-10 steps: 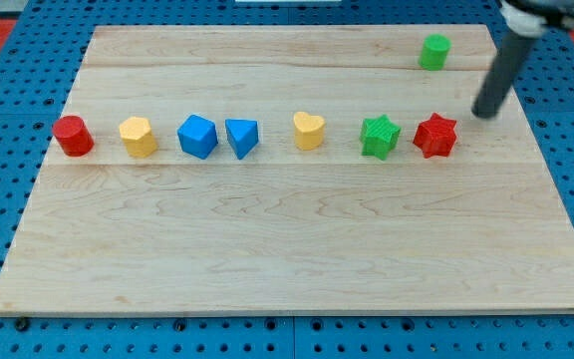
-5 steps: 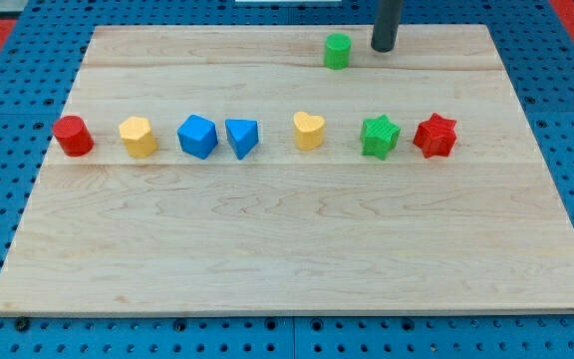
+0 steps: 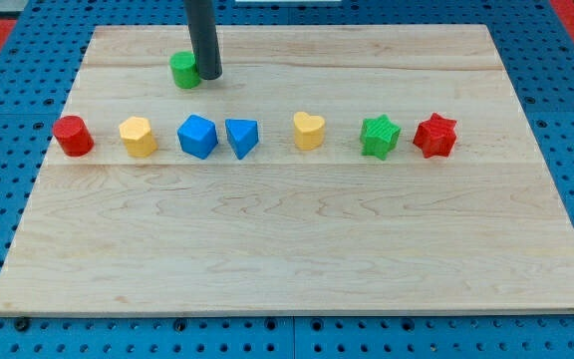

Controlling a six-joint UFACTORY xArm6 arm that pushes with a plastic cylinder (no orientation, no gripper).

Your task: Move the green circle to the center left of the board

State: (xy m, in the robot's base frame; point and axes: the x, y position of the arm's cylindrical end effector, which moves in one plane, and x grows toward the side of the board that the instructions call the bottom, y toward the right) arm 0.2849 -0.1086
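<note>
The green circle (image 3: 183, 71) is a small green cylinder near the view's top, left of the board's middle. My tip (image 3: 208, 76) stands right against its right side, touching it. The dark rod rises from there out of the view's top. Below them a row of blocks crosses the board.
The row, from the view's left: red cylinder (image 3: 72, 136), yellow block (image 3: 138, 137), blue block (image 3: 197, 137), blue triangle (image 3: 241, 138), yellow heart (image 3: 309, 131), green star (image 3: 379, 137), red star (image 3: 435, 136). The wooden board (image 3: 287, 249) lies on a blue pegboard.
My tip swept from the view's right to the left along the top, pushing the green circle from the top right to the top left of centre. The row has not moved.
</note>
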